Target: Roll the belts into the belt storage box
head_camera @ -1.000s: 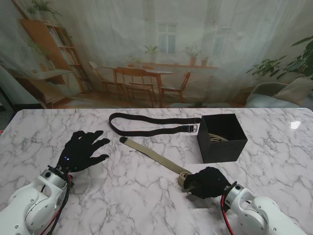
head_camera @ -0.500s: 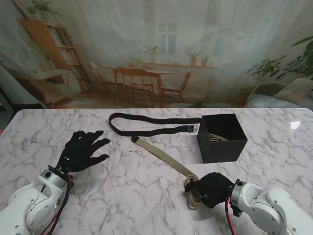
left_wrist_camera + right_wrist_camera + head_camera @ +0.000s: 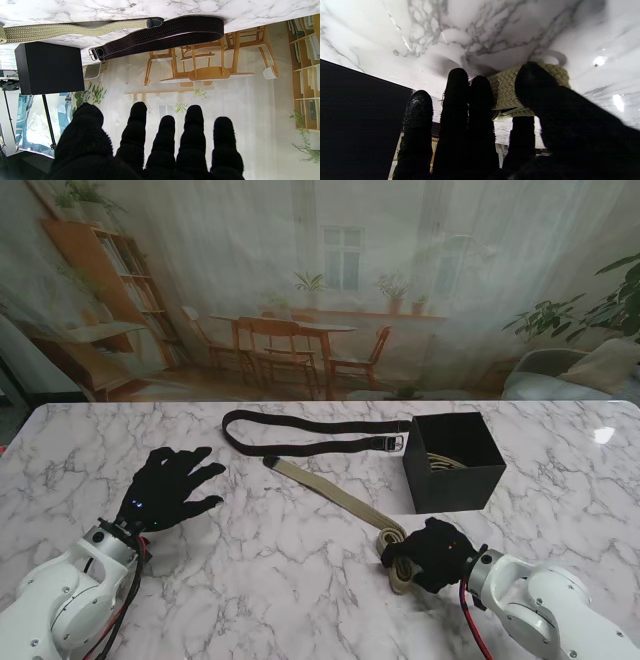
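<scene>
A khaki woven belt (image 3: pixel 325 492) runs diagonally across the marble table toward me. My right hand (image 3: pixel 432 552) is shut on its folded buckle end (image 3: pixel 506 91), thumb and fingers pinching the webbing. A black belt (image 3: pixel 300 434) lies folded farther back, its buckle beside the black storage box (image 3: pixel 455 463), which holds a rolled khaki belt (image 3: pixel 444 461). My left hand (image 3: pixel 167 487) hovers above the table at the left, open with fingers spread, holding nothing. The left wrist view shows both belts (image 3: pixel 160 32) and the box (image 3: pixel 50 68).
The marble table (image 3: pixel 270 580) reaches a printed backdrop of a dining room at the far edge. The box stands just beyond my right hand. Bare marble lies between my two hands.
My right hand first pulled the khaki belt's end nearer to me and doubled it over, then shifted slightly back toward the box; the belt's far tip slid right. The left hand stayed still.
</scene>
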Controlling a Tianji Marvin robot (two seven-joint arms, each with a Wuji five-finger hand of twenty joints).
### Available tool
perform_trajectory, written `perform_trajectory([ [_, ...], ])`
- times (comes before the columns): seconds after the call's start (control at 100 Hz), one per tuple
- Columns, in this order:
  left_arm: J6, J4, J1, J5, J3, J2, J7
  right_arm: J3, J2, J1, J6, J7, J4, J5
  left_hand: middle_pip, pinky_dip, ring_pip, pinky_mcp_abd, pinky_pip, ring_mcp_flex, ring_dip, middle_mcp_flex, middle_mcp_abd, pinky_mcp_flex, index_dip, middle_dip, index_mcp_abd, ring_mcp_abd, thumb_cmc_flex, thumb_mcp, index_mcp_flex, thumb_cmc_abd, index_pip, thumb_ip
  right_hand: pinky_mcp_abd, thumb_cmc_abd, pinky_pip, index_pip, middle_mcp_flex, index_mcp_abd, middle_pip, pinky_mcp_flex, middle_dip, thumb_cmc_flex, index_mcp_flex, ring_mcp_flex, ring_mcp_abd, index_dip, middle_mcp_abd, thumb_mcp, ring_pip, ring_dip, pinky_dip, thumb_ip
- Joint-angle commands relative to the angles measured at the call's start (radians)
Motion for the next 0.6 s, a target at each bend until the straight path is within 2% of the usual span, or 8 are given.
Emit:
perform_trajectory([
  [0.0, 0.002, 0.002, -0.002, 0.004, 0.005, 0.001, -0.016, -0.005, 0.000, 0.001, 0.010, -0.009, 0.022, -0.013, -0.011, 0.001, 0.017, 0.012, 0.011, -0.033, 0.010, -0.037, 0.013, -0.022, -0.002, -0.004, 0.026, -0.001, 0.006, -0.023, -0.037, 0.052, -0.009, -0.018, 0.046, 0.043, -0.015, 0.370, -0.163, -0.087, -0.069, -0.031, 0.006, -0.025, 0.189, -0.056, 0.012, 0.059, -0.001, -0.054, 0.031, 0.017, 0.022, -0.049],
  [0.1, 0.003, 0.002, -0.003, 0.006, 0.006, 0.001, -0.016, -0.011, 0.001, 0.003, 0.014, -0.031, 0.037, -0.017, -0.011, 0.001, 0.017, 0.011, 0.011, -0.033, 0.009, -0.037, 0.013, -0.022, -0.002, -0.004, 0.026, -0.001, 0.007, -0.023, -0.037, 0.051, -0.008, -0.018, 0.080, 0.048, -0.031, 0.392, -0.262, -0.129, -0.176, -0.051, -0.082, -0.045, 0.269, -0.112, 0.017, 0.078, 0.017, -0.074, 0.011, -0.026, 0.032, -0.048],
  [0.2, 0.004, 0.003, -0.004, 0.007, 0.006, 0.002, -0.016, -0.013, 0.004, 0.003, 0.014, -0.064, 0.045, -0.047, -0.011, 0.001, 0.017, 0.011, 0.012, -0.033, 0.010, -0.038, 0.012, -0.021, -0.002, -0.004, 0.026, -0.002, 0.007, -0.023, -0.036, 0.051, -0.008, -0.018, 0.110, 0.037, -0.059, 0.395, -0.340, -0.133, -0.272, -0.067, -0.213, -0.088, 0.318, -0.157, 0.032, -0.033, 0.017, -0.083, -0.093, -0.114, 0.032, -0.046],
  [0.26, 0.004, 0.003, -0.004, 0.007, 0.007, 0.002, -0.015, -0.014, 0.005, 0.003, 0.016, -0.081, 0.048, -0.058, -0.011, 0.001, 0.016, 0.010, 0.011, -0.035, 0.009, -0.039, 0.013, -0.022, -0.002, -0.004, 0.027, -0.001, 0.007, -0.023, -0.037, 0.051, -0.008, -0.018, 0.116, 0.033, -0.070, 0.411, -0.382, -0.103, -0.310, -0.072, -0.280, -0.101, 0.340, -0.178, 0.044, -0.099, 0.032, -0.111, -0.155, -0.164, 0.027, -0.045],
  [0.34, 0.004, 0.004, -0.005, 0.008, 0.007, 0.002, -0.015, -0.018, 0.005, 0.004, 0.021, -0.109, 0.057, -0.064, -0.011, 0.001, 0.017, 0.011, 0.011, -0.034, 0.009, -0.040, 0.012, -0.023, -0.002, -0.004, 0.028, -0.002, 0.006, -0.023, -0.037, 0.051, -0.008, -0.018, 0.122, 0.035, -0.064, 0.425, -0.345, -0.081, -0.314, -0.052, -0.327, -0.101, 0.360, -0.141, 0.037, -0.133, 0.006, -0.107, -0.167, -0.180, 0.026, -0.038],
  [0.44, 0.004, 0.004, -0.005, 0.008, 0.008, 0.002, -0.015, -0.025, 0.002, 0.006, 0.040, -0.142, 0.069, -0.058, -0.011, 0.001, 0.016, 0.011, 0.011, -0.034, 0.009, -0.039, 0.012, -0.022, -0.002, -0.004, 0.026, -0.001, 0.006, -0.023, -0.037, 0.052, -0.008, -0.018, 0.131, 0.043, -0.039, 0.405, -0.177, -0.059, -0.253, -0.023, -0.312, -0.092, 0.331, -0.060, 0.008, -0.158, -0.052, -0.095, -0.122, -0.152, 0.035, -0.038],
  [0.54, 0.004, 0.004, -0.005, 0.008, 0.008, 0.002, -0.015, -0.032, 0.000, 0.007, 0.053, -0.163, 0.077, -0.048, -0.011, 0.001, 0.017, 0.011, 0.011, -0.034, 0.009, -0.039, 0.012, -0.022, -0.001, -0.004, 0.027, -0.001, 0.006, -0.023, -0.036, 0.051, -0.008, -0.018, 0.110, 0.054, 0.001, 0.326, 0.043, -0.054, -0.121, 0.018, -0.193, -0.078, 0.236, 0.041, -0.024, -0.154, -0.100, -0.101, -0.039, -0.086, 0.047, -0.039],
  [0.59, 0.004, 0.004, -0.005, 0.008, 0.008, 0.002, -0.015, -0.035, 0.000, 0.009, 0.055, -0.173, 0.079, -0.050, -0.011, 0.001, 0.016, 0.011, 0.011, -0.035, 0.009, -0.040, 0.012, -0.023, -0.002, -0.005, 0.026, -0.002, 0.006, -0.023, -0.037, 0.052, -0.008, -0.018, 0.090, 0.057, 0.022, 0.281, 0.122, -0.024, -0.133, 0.037, -0.122, -0.079, 0.218, 0.080, -0.034, -0.188, -0.122, -0.092, -0.016, -0.064, 0.044, -0.038],
])
